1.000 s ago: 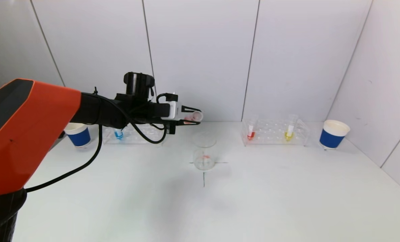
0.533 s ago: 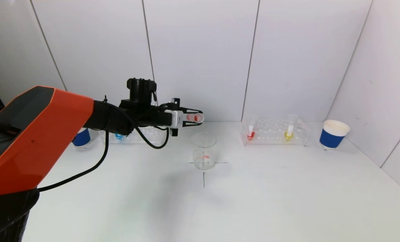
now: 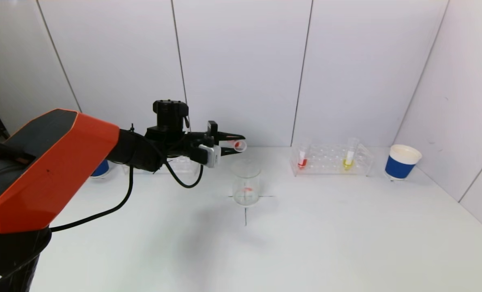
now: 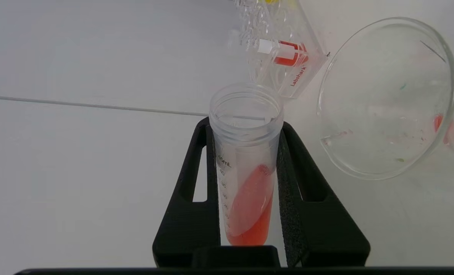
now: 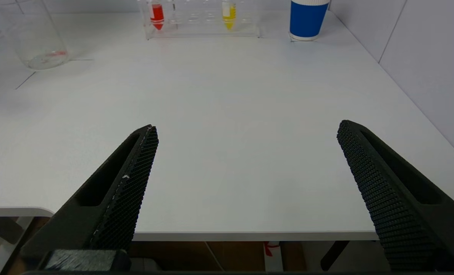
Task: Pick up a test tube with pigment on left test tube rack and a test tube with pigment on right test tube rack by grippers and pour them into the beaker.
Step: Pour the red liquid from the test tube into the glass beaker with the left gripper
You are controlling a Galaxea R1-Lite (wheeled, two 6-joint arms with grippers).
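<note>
My left gripper [image 3: 236, 145] is shut on a clear test tube [image 3: 238, 145] holding red pigment [image 4: 249, 208]. It holds the tube on its side, mouth toward the right, above and just left of the glass beaker [image 3: 246, 183]. The beaker stands at the table's centre cross mark with a red smear at its bottom; its rim shows in the left wrist view [image 4: 387, 97]. The right rack [image 3: 330, 159] holds a red tube [image 3: 303, 159] and a yellow tube [image 3: 349, 159]. The left rack [image 3: 180, 163] is mostly hidden behind my arm. My right gripper [image 5: 246, 172] is open and empty at the table's near edge.
A blue paper cup [image 3: 401, 162] stands right of the right rack. Another blue cup [image 3: 100, 168] shows partly behind my left arm. White wall panels close the back and right side. The table's front edge [image 5: 249, 236] lies just under my right gripper.
My left gripper has rolled about its axis, turning the held tube, and shifted slightly. The arm's orange shell has moved right and down. The beaker and the racks have not moved.
</note>
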